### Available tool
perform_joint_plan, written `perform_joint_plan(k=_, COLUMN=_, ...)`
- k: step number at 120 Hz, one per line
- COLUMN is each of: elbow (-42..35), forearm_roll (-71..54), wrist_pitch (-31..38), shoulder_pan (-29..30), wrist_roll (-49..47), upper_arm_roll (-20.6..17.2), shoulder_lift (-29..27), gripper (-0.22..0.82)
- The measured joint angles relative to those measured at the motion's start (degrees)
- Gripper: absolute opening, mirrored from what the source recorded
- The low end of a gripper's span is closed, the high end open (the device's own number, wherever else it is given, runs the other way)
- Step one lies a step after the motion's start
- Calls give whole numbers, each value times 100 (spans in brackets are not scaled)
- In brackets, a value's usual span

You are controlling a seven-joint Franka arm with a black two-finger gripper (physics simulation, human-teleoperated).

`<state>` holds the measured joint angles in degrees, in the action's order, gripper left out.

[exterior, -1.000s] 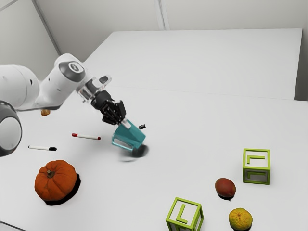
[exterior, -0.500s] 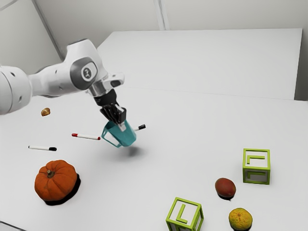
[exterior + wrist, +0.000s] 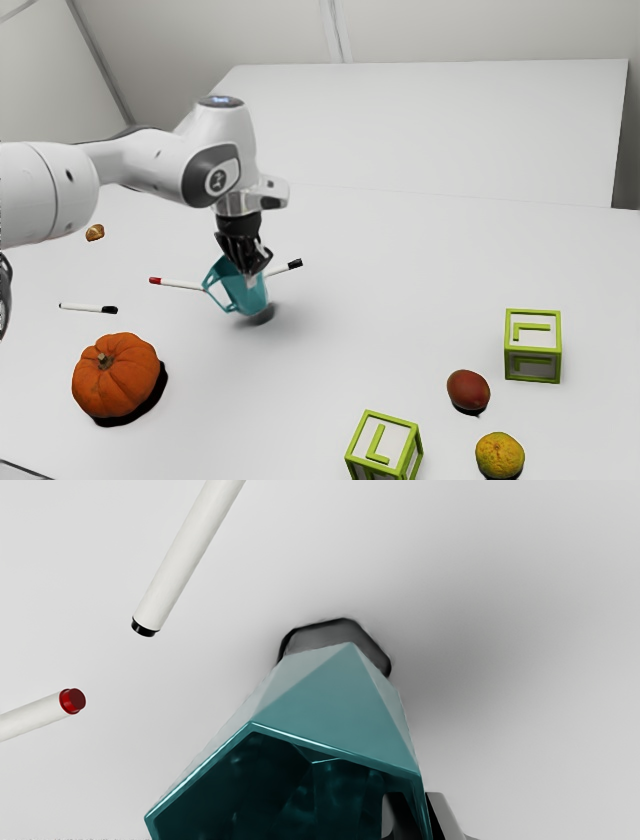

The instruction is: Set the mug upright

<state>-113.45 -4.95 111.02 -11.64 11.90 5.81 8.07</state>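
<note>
Near the red-ended marker [image 3: 179,284] and the black-capped marker [image 3: 284,268], the gripper [image 3: 253,278] pinches the mug [image 3: 236,290] by its wall, one finger inside. The mug leans, mouth upward, close to the table [image 3: 400,300].

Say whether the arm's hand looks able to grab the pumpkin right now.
Probably not: the hand is shut on the teal mug and would need to free itself first, though nothing covers the pumpkin.
</note>
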Motion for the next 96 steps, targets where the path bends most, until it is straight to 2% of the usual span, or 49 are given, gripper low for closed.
perform_joint_plan(k=55, elbow=50, forearm_roll=-110, wrist_pitch=10, shoulder_pan=-15, wrist_roll=-589, upper_arm_roll=-2, shoulder_lift=346, gripper=-16)
perform_joint_plan(k=78, elbow=95, forearm_roll=-12, wrist_pitch=-15, shoulder_pan=-15, wrist_roll=-706, upper_arm_roll=-1, shoulder_lift=328, gripper=24)
perform_joint_plan(k=96, elbow=239, forearm_roll=52, wrist_pitch=-111, shoulder_pan=-15, wrist_roll=-776, upper_arm_roll=-5, shoulder_lift=-36, gripper=42)
